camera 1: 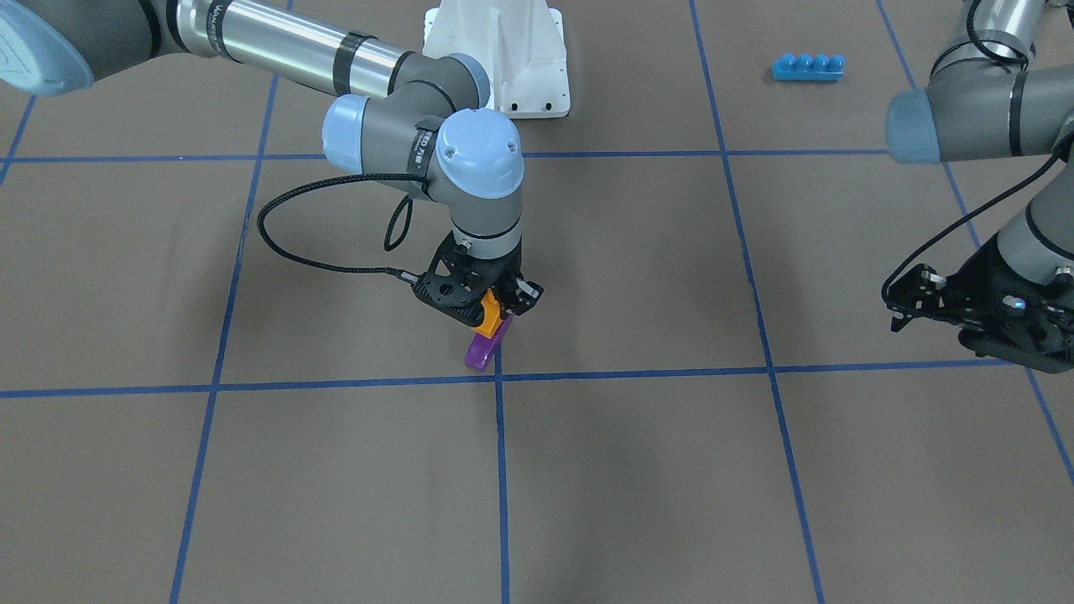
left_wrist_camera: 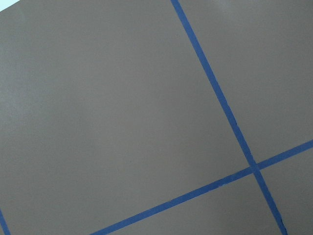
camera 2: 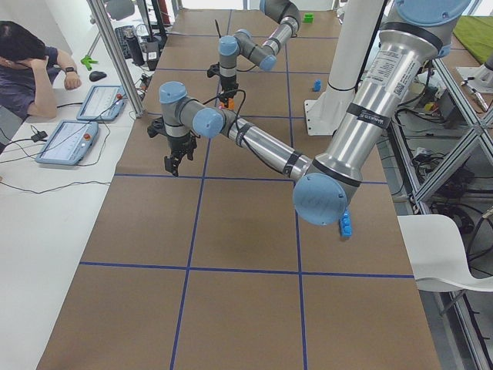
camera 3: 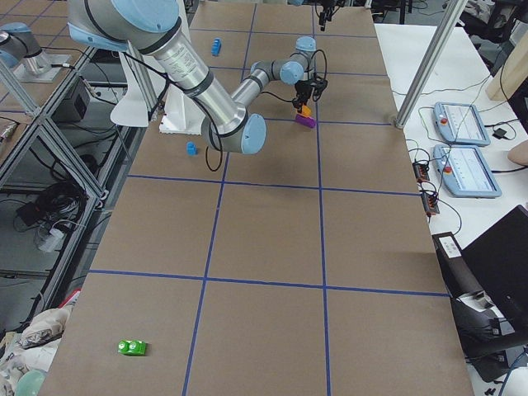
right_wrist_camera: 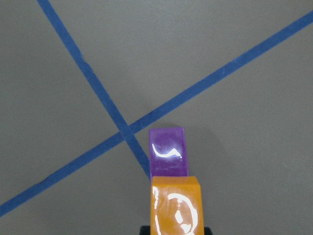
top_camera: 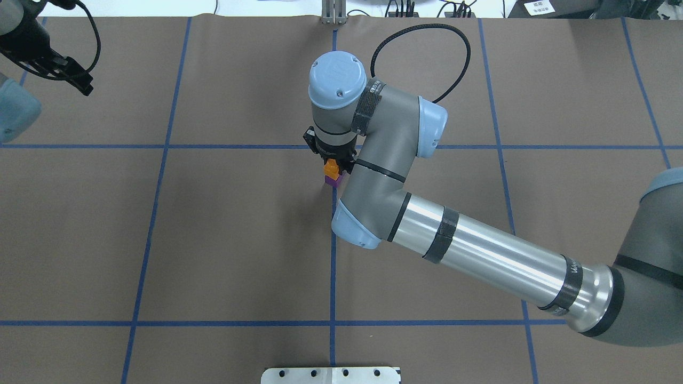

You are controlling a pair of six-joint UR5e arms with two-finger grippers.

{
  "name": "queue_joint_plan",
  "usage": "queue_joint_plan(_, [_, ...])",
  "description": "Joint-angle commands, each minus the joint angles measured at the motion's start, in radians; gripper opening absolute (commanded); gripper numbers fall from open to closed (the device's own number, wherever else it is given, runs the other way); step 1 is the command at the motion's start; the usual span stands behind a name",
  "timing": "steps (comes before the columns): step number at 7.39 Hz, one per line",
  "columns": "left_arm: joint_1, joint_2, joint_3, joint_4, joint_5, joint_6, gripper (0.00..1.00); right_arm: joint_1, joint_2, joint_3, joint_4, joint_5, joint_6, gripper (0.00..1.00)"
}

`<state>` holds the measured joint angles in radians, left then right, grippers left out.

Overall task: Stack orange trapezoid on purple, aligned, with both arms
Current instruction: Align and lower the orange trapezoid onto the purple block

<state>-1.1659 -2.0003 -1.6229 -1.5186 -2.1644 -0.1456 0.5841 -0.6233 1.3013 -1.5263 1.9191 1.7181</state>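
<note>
Front-facing view: right end effector (camera 1: 498, 314) is down at mid-bench, fingers closed on orange (camera 1: 490, 309), pinching it by the sides. Purple (camera 1: 484, 349) sits on the bench (camera 1: 638, 470) directly beneath, just robot-side of a crossing in the blue tape (camera 1: 500, 436). Orange's base meets purple's top, but I can't tell if it's seated on the stud. Right wrist cam has orange overlapping purple's near end, side edges roughly in line.

Left end effector (camera 1: 896, 307) hangs well off to the side above the bench, fingers apart, nothing in them. Its wrist cam shows only bench and tape.

A four-stud blue brick (camera 1: 808, 66) lies far off, near the left arm (camera 1: 982, 117).

Writing: white lettering along the silver tube of the right arm (camera 1: 277, 42) and on its black wrist band, too small to read.
</note>
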Motion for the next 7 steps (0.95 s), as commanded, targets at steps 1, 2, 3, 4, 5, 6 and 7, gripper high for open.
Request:
queue_joint_plan(1, [0.0, 0.0, 0.0, 0.0, 0.0, 0.0, 1.0, -0.006, 0.0, -0.005, 0.001, -0.008, 0.002, 0.0])
queue_joint_plan(2, [0.0, 0.0, 0.001, 0.0, 0.0, -0.002, 1.0, -0.006, -0.001, -0.007, 0.002, -0.008, 0.0, 0.0])
queue_joint_plan(3, [0.0, 0.0, 0.002, 0.0, 0.0, -0.005, 1.0, -0.006, 0.0, -0.013, 0.002, -0.008, -0.002, 0.0])
queue_joint_plan(4, [0.0, 0.0, 0.002, -0.002, 0.0, -0.003, 1.0, -0.006, 0.0, -0.016, 0.003, -0.009, -0.003, 0.0])
queue_joint_plan(5, [0.002, 0.0, 0.002, -0.002, 0.001, -0.003, 1.0, -0.006, 0.002, -0.016, 0.003, -0.009, -0.006, 0.0])
queue_joint_plan(6, [0.002, 0.0, 0.002, 0.0, 0.002, -0.003, 1.0, -0.006, 0.004, -0.016, 0.003, -0.009, -0.017, 0.0])
queue_joint_plan(7, [0.002, 0.0, 0.002, 0.0, 0.0, -0.003, 1.0, -0.007, 0.004, -0.014, 0.003, -0.018, -0.021, 0.0])
